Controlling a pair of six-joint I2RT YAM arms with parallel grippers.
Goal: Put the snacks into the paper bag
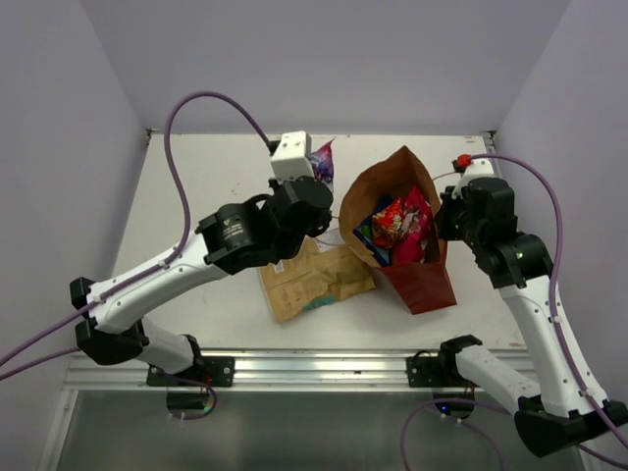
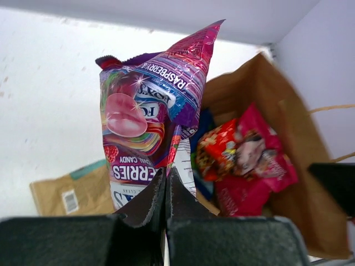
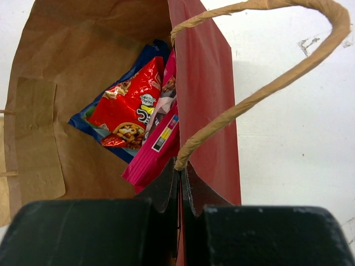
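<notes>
The paper bag (image 1: pixel 424 280) lies tilted on the table with its mouth open to the upper left; it also shows in the left wrist view (image 2: pixel 302 183) and the right wrist view (image 3: pixel 61 66). Inside are the red-orange packet (image 1: pixel 389 222) (image 3: pixel 130 102), the pink packet (image 1: pixel 416 232) (image 3: pixel 158 149) and the blue packet (image 1: pixel 365 234) (image 3: pixel 83 119). My left gripper (image 1: pixel 316 186) (image 2: pixel 165 180) is shut on the purple FOX'S packet (image 1: pixel 322 160) (image 2: pixel 147 111), held up left of the bag's mouth. My right gripper (image 1: pixel 444 218) (image 3: pixel 181 177) is shut on the bag's right wall by a string handle (image 3: pixel 266 83).
The tan kraft pouch (image 1: pixel 314 277) lies flat on the table left of the bag, partly under my left arm; it also shows in the left wrist view (image 2: pixel 72 191). White walls close in the table at the back and sides.
</notes>
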